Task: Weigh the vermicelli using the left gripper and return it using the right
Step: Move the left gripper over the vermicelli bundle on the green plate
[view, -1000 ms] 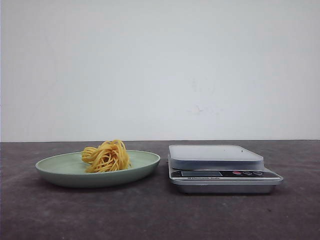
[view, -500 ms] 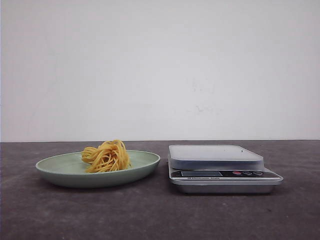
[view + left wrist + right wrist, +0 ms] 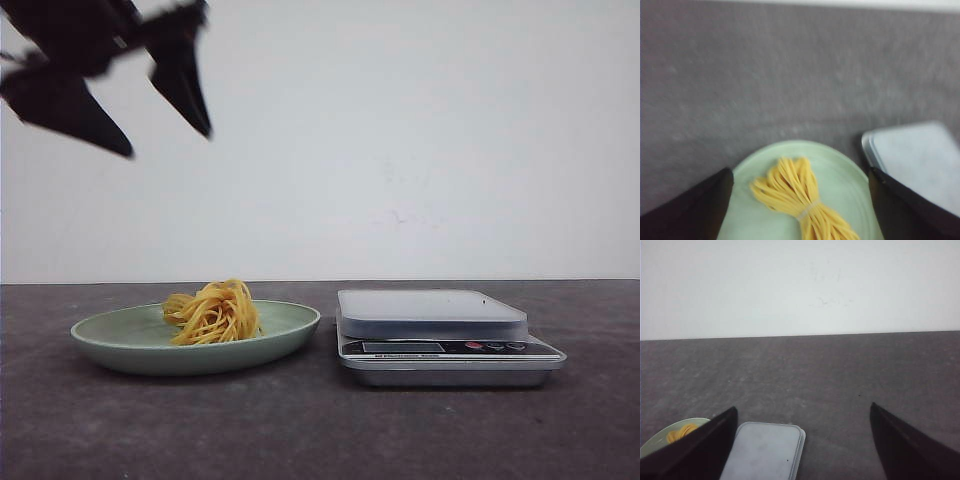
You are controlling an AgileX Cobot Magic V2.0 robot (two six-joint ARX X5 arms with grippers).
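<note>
- Two black claws showed up in the views, but only one could be seen from the front.
- Far left and high up in the front view, the left gripper [image 3: 165, 140] hung in the air, well above the plate [image 3: 110, 330].
- Its two pointed fingers [image 3: 185, 85] were spread wide apart and held nothing. It looked a bit blurry.
- From the left wrist view, the left gripper [image 3: 800, 210] had a finger on each side of the plate [image 3: 840, 175], with the noodles in the gap far below.
- Below it, the pale green plate sat on the dark grey table [image 3: 300, 430], on the left side.
- On the plate lay the vermicelli [image 3: 213, 312], a yellow tangled bundle, a little right of the plate's middle.
- In the left wrist view, the vermicelli [image 3: 795, 192] looked like a bunch of thin yellow strands tied with a small band.
- Just right of the plate sat the scale [image 3: 440, 335], near it but not touching it.
- Its flat silver top [image 3: 430, 305] had nothing on it.
- Its front strip had a small screen [image 3: 403, 348] and a few buttons [image 3: 494, 346].
- From the right wrist view, the right gripper [image 3: 800, 450] had its two fingers spread wide and held nothing.
- That view showed the scale [image 3: 765, 450] beside one finger, and a bit of the plate [image 3: 660, 437] with yellow vermicelli [image 3: 680, 432] at the edge.
- Behind the table stood a plain white wall [image 3: 420, 140].
</note>
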